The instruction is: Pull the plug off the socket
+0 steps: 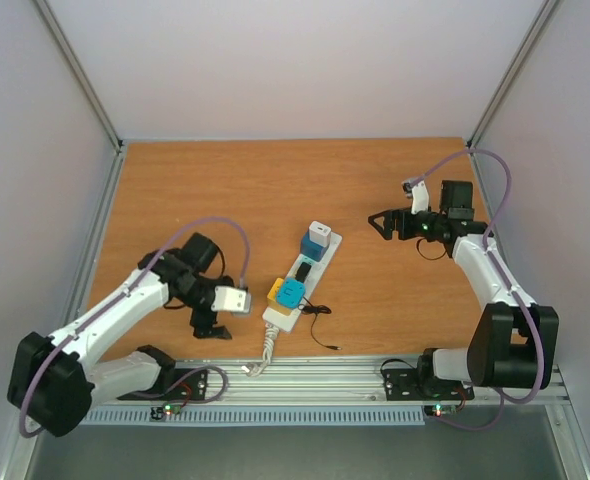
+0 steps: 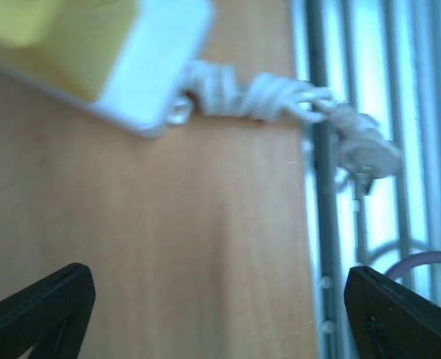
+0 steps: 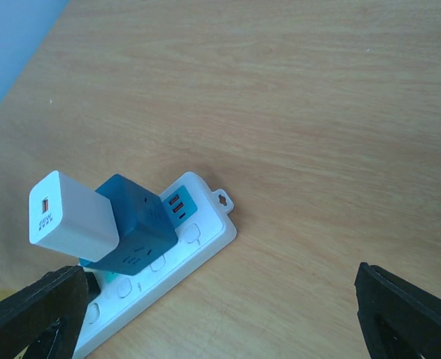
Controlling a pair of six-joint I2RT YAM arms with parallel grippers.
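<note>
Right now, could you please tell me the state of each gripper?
The left gripper is open, holding nothing.
The right gripper is open, holding nothing.

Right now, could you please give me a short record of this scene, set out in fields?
socket: white power strip lying diagonally mid-table
far end: blue cube adapter carrying white charger
middle: black plug
cord: coiled, at near end
left tool: open, empty, left of near end
right tool: open, empty, right of far end

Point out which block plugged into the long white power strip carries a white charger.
The dark blue cube at the white power strip's far end; the yellow block and turquoise block carry none.
</note>
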